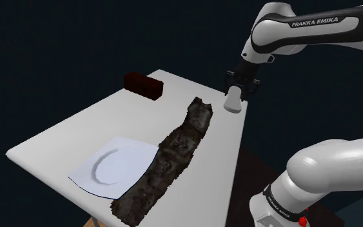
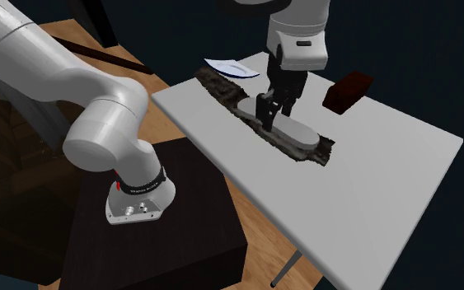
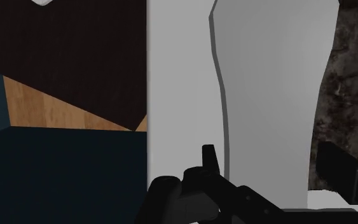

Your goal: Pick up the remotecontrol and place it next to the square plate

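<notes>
The remote control (image 1: pixel 233 101) is a plain pale grey, elongated slab. My gripper (image 1: pixel 240 88) is shut on the middle of it, near the table edge at the shoulder view's right. In the second exterior view the remote control (image 2: pixel 294 130) shows in front of the dark runner, with the gripper (image 2: pixel 271 109) clamped on its middle. In the wrist view the two black fingers (image 3: pixel 210 159) clasp the remote control (image 3: pixel 266 89) from both sides. The white square plate (image 1: pixel 115 166) lies flat at the near left of the table, far from the gripper; its far corner (image 2: pixel 232 67) shows beyond the runner.
A long dark mottled runner (image 1: pixel 180 145) crosses the white table (image 1: pixel 77 132) between plate and gripper. A dark red-brown box (image 1: pixel 144 84) stands at the far edge. Beyond the table edge next to the remote are the dark stand (image 2: pixel 156 239) and wooden floor (image 3: pixel 50 108).
</notes>
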